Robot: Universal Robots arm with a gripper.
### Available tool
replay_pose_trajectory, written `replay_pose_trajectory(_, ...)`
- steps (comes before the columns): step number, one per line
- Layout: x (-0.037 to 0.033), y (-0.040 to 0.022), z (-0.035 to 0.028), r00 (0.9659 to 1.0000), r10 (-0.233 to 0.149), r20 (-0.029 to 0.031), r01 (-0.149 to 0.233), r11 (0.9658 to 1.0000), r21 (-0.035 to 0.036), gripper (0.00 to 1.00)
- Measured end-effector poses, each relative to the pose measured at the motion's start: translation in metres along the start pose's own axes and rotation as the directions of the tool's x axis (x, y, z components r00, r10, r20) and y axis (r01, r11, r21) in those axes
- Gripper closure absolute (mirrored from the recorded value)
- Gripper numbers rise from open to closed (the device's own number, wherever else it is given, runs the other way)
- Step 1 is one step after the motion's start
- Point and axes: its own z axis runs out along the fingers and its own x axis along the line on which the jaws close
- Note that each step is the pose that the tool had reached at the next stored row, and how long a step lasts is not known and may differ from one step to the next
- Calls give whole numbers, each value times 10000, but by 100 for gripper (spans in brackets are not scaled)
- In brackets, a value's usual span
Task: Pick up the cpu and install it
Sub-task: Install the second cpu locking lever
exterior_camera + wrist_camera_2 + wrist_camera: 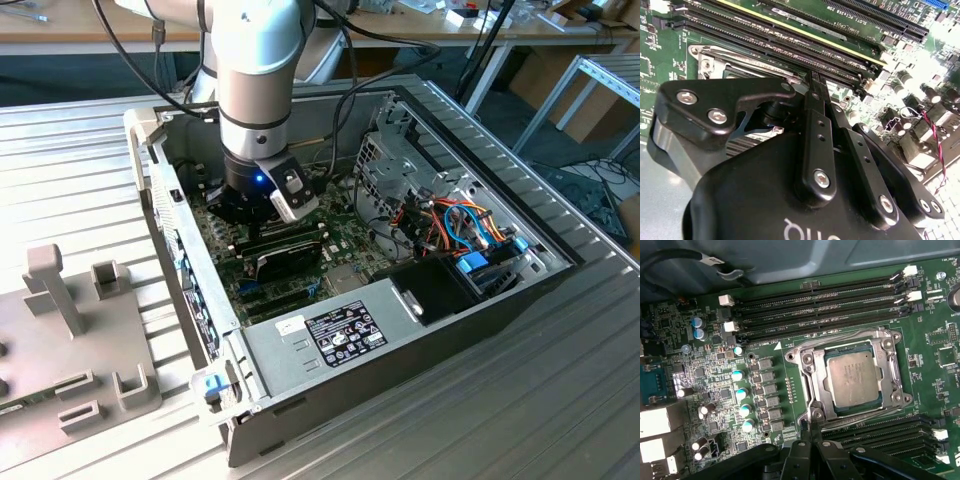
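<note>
The cpu (852, 377), a flat square chip with a dull silver-grey top, lies inside the metal socket frame (805, 365) on the green motherboard (715, 370) in the first wrist view. My gripper (811, 430) is down inside the computer case, its two black fingers drawn together to a narrow tip. That tip sits at one corner of the socket frame, beside the cpu and apart from it. Nothing shows between the fingers. The second wrist view has the gripper (813, 80) shut over a row of memory slots (790, 40). From outside, the arm's wrist (255, 195) stands over the board.
Long black memory slots (815, 300) run on both sides of the socket. Capacitors (742, 395) and port blocks (660, 420) crowd the board beside it. A black oblong module (288, 258), power supply (330, 335), drive cage (400, 160) and coloured cables (460, 225) fill the case. A grey fixture (80, 340) stands at the exterior view's left.
</note>
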Motion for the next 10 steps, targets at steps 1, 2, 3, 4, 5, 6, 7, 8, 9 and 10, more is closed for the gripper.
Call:
replay_pose_trajectory(1,4,-1,7,10000,-1,16,1,10000,-5,89)
replay_pose_trajectory(2,8,0,12,10000,-1,28,1,10000,-14,89)
replay_pose_trajectory(3,11,0,17,10000,0,41,0,10000,-23,89)
replay_pose_trajectory(4,13,-1,22,10000,0,58,1,10000,-21,89)
replay_pose_trajectory(5,14,-1,23,10000,-3,62,3,10000,-22,89)
replay_pose_trajectory(6,16,-3,23,10000,-5,67,6,10000,-20,89)
replay_pose_trajectory(7,18,-3,23,10000,-5,70,5,10000,-20,89)
replay_pose_trajectory(8,19,-4,23,10000,-4,70,4,10000,-18,89)
replay_pose_trajectory(9,19,-4,24,10000,-4,71,4,10000,-19,89)
replay_pose_trajectory(10,20,-4,23,10000,-3,71,3,10000,-18,89)
